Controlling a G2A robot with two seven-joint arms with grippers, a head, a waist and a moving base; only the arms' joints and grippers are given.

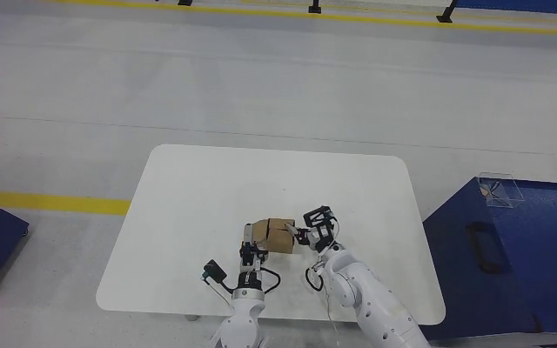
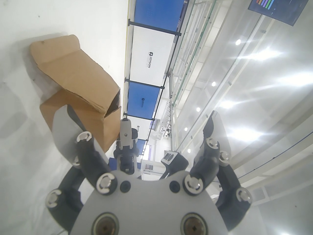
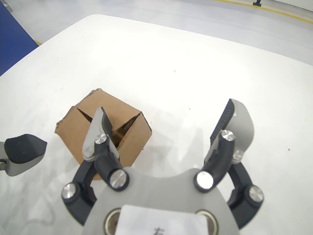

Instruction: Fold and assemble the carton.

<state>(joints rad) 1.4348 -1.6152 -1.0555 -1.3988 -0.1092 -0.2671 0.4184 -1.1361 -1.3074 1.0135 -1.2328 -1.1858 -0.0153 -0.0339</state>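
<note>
We see the small brown cardboard carton (image 1: 274,235) (image 2: 80,84) (image 3: 115,106) on the white rounded table (image 1: 218,191) (image 3: 171,50), between our two claws. The left gripper (image 1: 249,254) (image 2: 138,121) is spread wide and pinches nothing. The carton lies just ahead of it, off to the side of one finger (image 2: 64,123), and we cannot tell whether that finger touches the cardboard. The right gripper (image 1: 310,226) (image 3: 166,113) is also spread, with nothing between its jaws. One of its fingers (image 3: 99,123) hangs over the carton's flaps, while the other is over bare table beside the box. The flaps facing the right gripper are folded partly inward, and a dark gap stays open where they meet.
</note>
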